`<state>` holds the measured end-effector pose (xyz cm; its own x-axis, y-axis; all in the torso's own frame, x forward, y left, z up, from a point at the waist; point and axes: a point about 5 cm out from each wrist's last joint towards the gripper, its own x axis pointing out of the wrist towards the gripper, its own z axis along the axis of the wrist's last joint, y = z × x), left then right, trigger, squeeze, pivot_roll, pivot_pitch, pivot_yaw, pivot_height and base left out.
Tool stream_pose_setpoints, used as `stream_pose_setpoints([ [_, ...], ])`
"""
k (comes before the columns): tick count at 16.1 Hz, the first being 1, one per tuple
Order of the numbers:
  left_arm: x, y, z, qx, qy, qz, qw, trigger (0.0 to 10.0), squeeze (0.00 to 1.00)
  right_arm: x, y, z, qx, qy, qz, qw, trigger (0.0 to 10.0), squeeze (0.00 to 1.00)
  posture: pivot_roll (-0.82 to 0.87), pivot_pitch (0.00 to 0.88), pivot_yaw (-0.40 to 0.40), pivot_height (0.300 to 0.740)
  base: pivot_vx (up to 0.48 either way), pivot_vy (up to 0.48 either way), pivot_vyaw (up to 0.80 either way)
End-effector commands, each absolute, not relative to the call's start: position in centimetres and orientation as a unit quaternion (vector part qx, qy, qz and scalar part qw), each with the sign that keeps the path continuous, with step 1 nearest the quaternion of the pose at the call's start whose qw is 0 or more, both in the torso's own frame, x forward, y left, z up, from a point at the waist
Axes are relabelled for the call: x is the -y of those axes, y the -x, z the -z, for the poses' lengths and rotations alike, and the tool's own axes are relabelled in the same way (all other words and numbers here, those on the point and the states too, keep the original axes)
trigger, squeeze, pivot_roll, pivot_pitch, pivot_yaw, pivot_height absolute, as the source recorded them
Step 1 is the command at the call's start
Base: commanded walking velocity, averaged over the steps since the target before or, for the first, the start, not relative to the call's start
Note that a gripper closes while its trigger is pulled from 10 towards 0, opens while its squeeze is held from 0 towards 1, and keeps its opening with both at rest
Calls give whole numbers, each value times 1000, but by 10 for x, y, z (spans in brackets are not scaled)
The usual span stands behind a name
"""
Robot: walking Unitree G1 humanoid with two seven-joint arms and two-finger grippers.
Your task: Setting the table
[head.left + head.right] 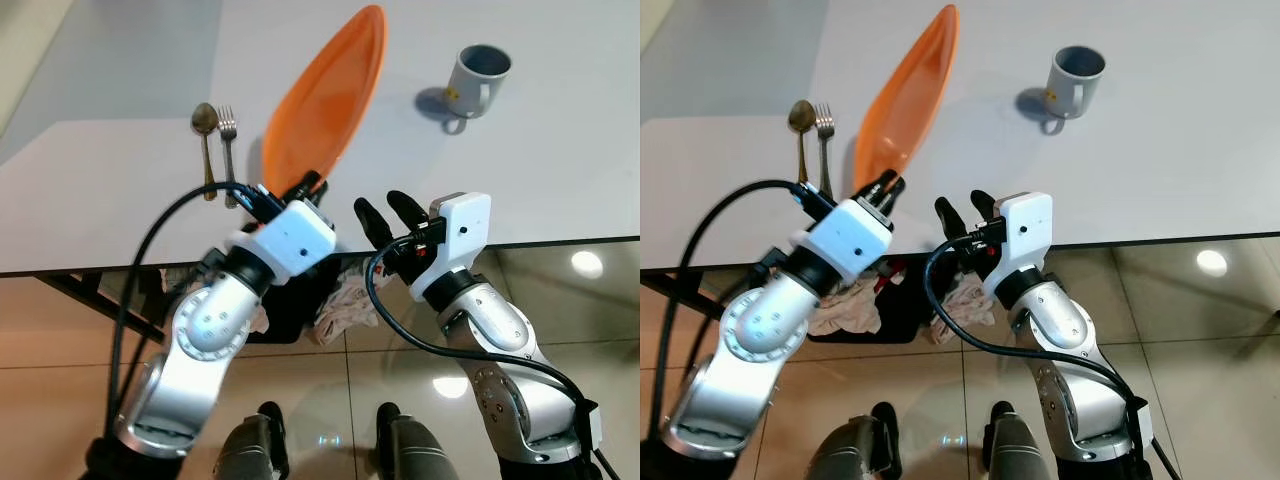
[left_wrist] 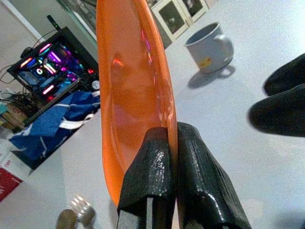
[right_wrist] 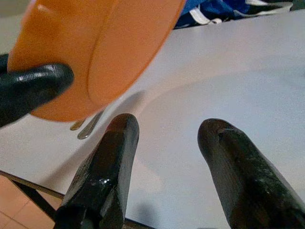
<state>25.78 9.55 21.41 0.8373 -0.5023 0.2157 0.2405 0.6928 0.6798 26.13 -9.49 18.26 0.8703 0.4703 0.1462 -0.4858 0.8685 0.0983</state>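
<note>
My left gripper (image 1: 308, 184) is shut on the rim of an orange plate (image 1: 330, 95), holding it tilted on edge above the white table (image 1: 560, 190); the pinching fingers (image 2: 167, 157) show close up in the left wrist view. A spoon (image 1: 206, 140) and a fork (image 1: 229, 145) lie side by side on the table, left of the plate. A grey mug (image 1: 476, 82) stands upright at the far right. My right gripper (image 1: 390, 215) hovers open over the table's near edge, just right of the plate, its fingers (image 3: 109, 162) apart with nothing between them.
The table's near edge (image 1: 560, 241) runs across in front of me, with tiled floor below. A dark bin with crumpled cloth (image 1: 335, 305) sits under the table. A black cable (image 1: 150, 260) loops off my left arm. Bare tabletop lies between the plate and the mug.
</note>
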Motion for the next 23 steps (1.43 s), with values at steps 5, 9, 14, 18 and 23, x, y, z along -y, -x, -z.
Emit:
stream_pose_setpoints([
  [5, -87, -291, -201, 190, -512, 257, 797, 10000, 0, 93, -257, -189, 63, -74, -248, 964, 10000, 0, -104, 305, 67, 740, 0, 0, 0],
  [9, -86, -335, -160, 150, -641, 300, 691, 10000, 0, 93, -252, -192, 66, -78, -238, 966, 10000, 0, -135, 318, 95, 740, 0, 0, 0],
  [14, -67, -353, -156, 174, -645, 315, 675, 10000, 31, 98, -246, -193, 61, -74, -225, 970, 10000, 0, -154, 332, 103, 740, 0, 0, 0],
  [18, -63, -347, -154, 157, -614, 387, 670, 10000, 1000, 99, -249, -194, 58, -73, -221, 971, 10000, 0, -146, 326, 103, 740, 0, 0, 0],
  [23, -82, -347, -174, 133, -629, 418, 642, 10000, 1000, 97, -250, -194, 58, -76, -222, 970, 10000, 0, -138, 313, 101, 740, 0, 0, 0],
])
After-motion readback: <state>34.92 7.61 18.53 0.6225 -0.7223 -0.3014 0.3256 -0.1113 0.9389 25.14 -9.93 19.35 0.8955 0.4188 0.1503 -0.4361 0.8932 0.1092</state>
